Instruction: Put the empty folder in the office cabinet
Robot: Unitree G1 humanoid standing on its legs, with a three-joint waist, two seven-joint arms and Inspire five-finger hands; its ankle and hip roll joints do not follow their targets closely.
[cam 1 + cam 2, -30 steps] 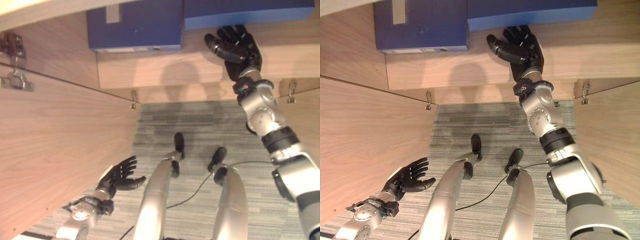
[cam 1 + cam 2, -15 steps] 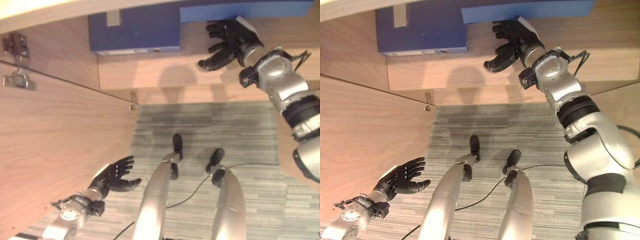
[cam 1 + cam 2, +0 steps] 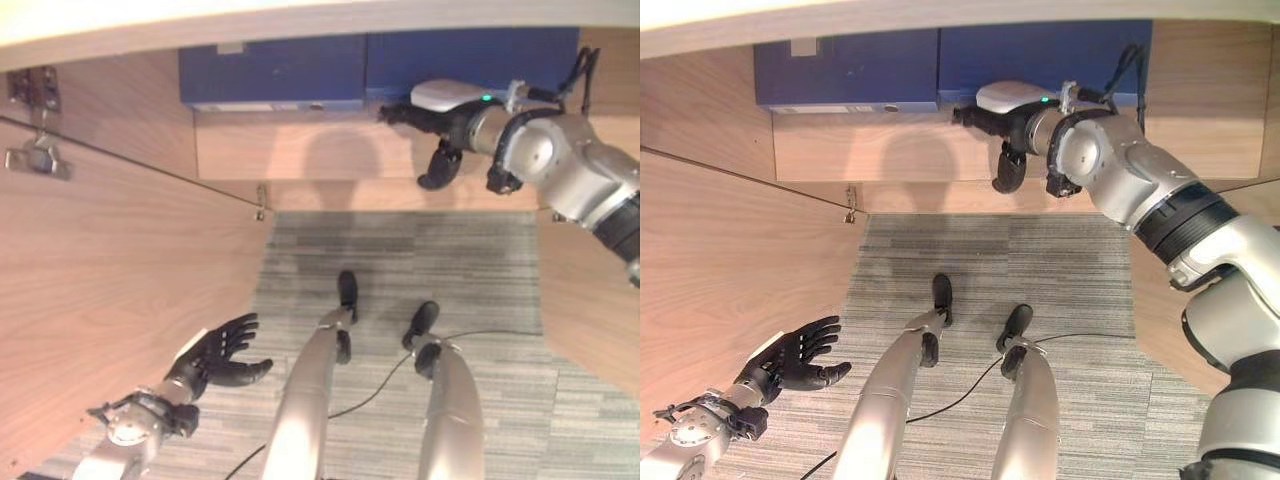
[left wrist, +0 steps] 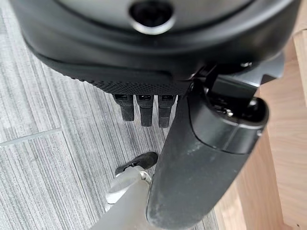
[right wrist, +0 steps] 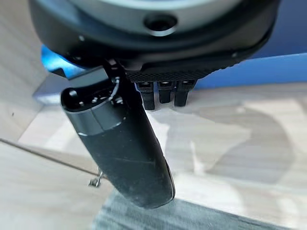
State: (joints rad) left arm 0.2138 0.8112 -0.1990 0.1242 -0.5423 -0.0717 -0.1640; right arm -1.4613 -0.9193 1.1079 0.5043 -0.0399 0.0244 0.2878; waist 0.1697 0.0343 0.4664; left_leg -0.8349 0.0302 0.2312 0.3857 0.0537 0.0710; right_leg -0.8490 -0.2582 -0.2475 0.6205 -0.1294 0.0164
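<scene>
2 blue folders stand side by side on the wooden cabinet shelf (image 3: 890, 150): the left folder (image 3: 845, 70) and the right folder (image 3: 1040, 55). The right hand (image 3: 1015, 120) reaches in at the lower edge of the right folder, fingers extended to the left along it, thumb hanging down over the shelf; contact cannot be judged. The left hand (image 3: 790, 360) hangs low beside the open cabinet door (image 3: 730, 270), fingers spread and holding nothing, above the grey carpet (image 3: 1060, 270).

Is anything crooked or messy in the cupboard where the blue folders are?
Nothing stands out. Two blue folders stand side by side on the cabinet shelf, lined up evenly. The right hand is at the front of the right-hand one, fingers straight. The left hand hangs open, low by the cabinet door.
</scene>
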